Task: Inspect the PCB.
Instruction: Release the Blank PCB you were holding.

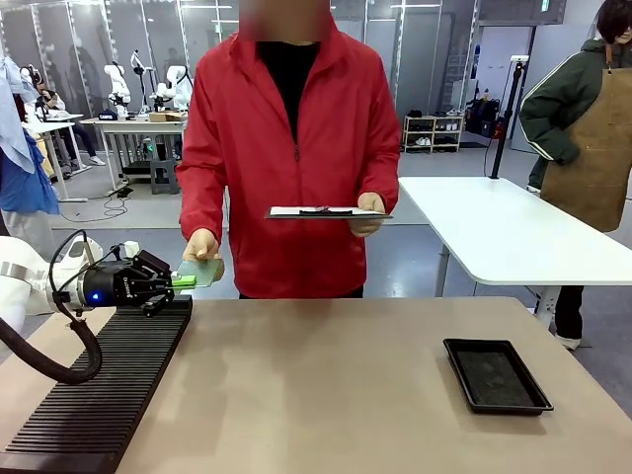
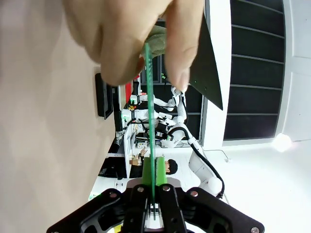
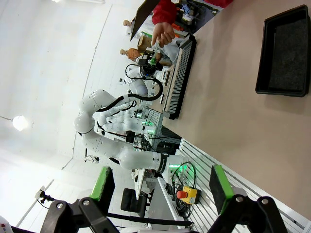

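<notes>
PCB (image 1: 200,274), a thin green board, sits at the middle left of the front view. The left gripper (image 1: 184,281) clamps one end and a person's hand (image 1: 202,244) pinches the other. The right gripper (image 3: 161,188) hangs released, fingers spread. A black tray (image 1: 478,343) lies at the lower right.

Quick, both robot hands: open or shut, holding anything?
Left hand: shut on the PCB, which the person's hand also grips.
Right hand: open, holding nothing.
</notes>
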Motion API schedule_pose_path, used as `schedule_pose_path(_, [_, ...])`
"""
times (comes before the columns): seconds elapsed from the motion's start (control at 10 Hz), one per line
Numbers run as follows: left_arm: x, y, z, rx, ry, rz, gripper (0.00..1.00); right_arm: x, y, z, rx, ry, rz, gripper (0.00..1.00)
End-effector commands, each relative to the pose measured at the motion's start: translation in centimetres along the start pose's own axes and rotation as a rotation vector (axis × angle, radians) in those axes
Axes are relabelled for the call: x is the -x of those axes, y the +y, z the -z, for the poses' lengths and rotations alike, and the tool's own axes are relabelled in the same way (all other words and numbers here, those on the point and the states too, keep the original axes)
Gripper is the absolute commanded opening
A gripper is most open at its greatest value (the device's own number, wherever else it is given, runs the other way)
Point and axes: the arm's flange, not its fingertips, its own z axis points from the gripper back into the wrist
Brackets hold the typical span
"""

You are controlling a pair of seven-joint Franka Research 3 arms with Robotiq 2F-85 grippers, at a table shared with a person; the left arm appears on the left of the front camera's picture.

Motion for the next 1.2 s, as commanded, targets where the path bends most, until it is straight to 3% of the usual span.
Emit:
schedule_pose_path(0.0, [-0.02, -0.06, 0.01, -0.002, -0.001, 0.007, 0.03, 0.03, 0.09, -0.09, -0.011, -0.004, -0.006, 1.0])
schedule_pose_path(0.9, [-0.03, 0.12, -0.08, 0.002, 0.003, 0.003, 0.03, 0.03, 0.09, -0.09, -0.011, -0.004, -0.006, 1.0])
schedule_pose_path(1.0, [0.21, 0.0, -0.18, 0.021, 0.047, 0.003, 0.41, 0.03, 0.09, -0.09, -0.011, -0.004, -0.006, 1.0])
schedule_pose_path(1.1, [0.2, 0.04, -0.25, 0.024, 0.041, 0.007, 0.33, 0.03, 0.09, -0.09, -0.011, -0.004, -0.006, 1.0])
